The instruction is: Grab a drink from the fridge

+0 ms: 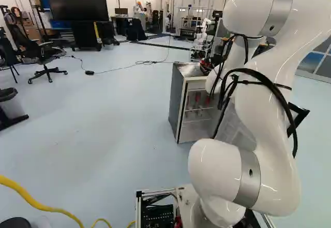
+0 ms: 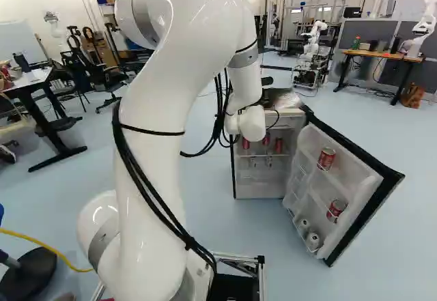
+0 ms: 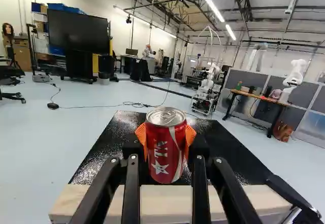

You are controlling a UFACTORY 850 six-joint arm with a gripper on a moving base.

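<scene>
one gripper (image 3: 165, 138) pinches the red can (image 3: 163, 155) over the fridge (image 3: 104, 158) — a weak squeeze could let it slip.

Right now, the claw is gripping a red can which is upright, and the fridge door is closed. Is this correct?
The fridge door is not closed: it stands wide open, as the right base view shows. The rest is right: the claw is gripping an upright red can.

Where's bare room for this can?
Fridge top, either side of the gripped red can, out to the side edges; also floor beside the fridge, away from its open door. Crowded: within the gripper, and door shelves holding cans.
</scene>
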